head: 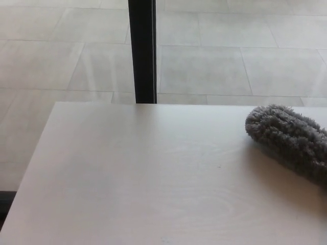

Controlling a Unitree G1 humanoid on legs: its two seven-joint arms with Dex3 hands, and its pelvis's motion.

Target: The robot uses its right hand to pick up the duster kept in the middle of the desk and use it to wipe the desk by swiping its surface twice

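A: Nearest to us we see the pale, light-wood desk with its faint grain [153, 189]; its surface fills the lower part of the head view and its left edge slants off toward the bottom left corner; a tiny dark speck sits on the wood right of the middle

B: And on it, at the right, we find the fluffy grey duster with its shaggy microfibre pile [288, 138]; it lies flat on the desk near the far edge, its rounded end pointing left, its other end running out of the picture at the right border; a soft shadow lies along its near side

A: Do we see either of the robot's hands?

B: We do not; neither the left nor the right shows in this view, so we cannot tell whether the fingers are released, clenched or grasping anything

A: Beyond the desk's far edge we see the light grey tiled floor with thin joints [230, 61]; a black upright post [141, 51] rises from behind the far edge, left of centre, and runs out of the top
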